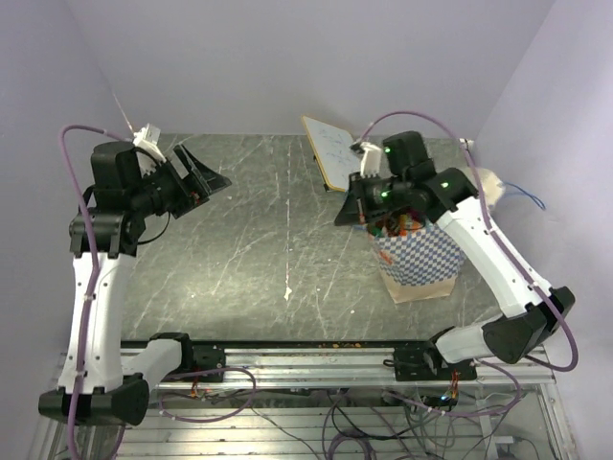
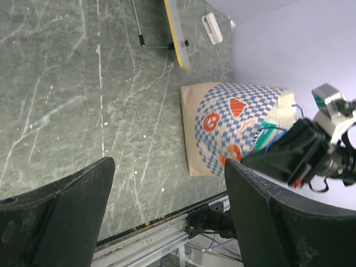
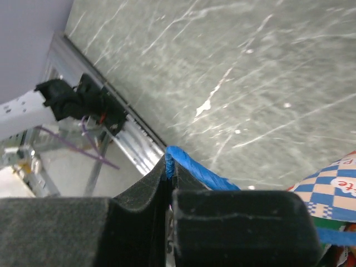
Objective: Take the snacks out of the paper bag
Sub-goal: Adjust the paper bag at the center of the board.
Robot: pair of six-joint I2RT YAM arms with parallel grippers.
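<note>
Leaning white board [image 1: 329, 149] near paper bag [image 1: 421, 257]

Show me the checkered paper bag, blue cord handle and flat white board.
Checkered paper bag [image 2: 222, 128]: left wrist view, side panel.
Blue cord handle [image 3: 197, 169]: right wrist view, upper stretch.
Flat white board [image 1: 331, 150]: top view, face.

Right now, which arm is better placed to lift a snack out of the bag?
Left, probably: the left gripper is open and empty, though away from the paper bag. The right gripper is shut on the blue cord handle.
</note>
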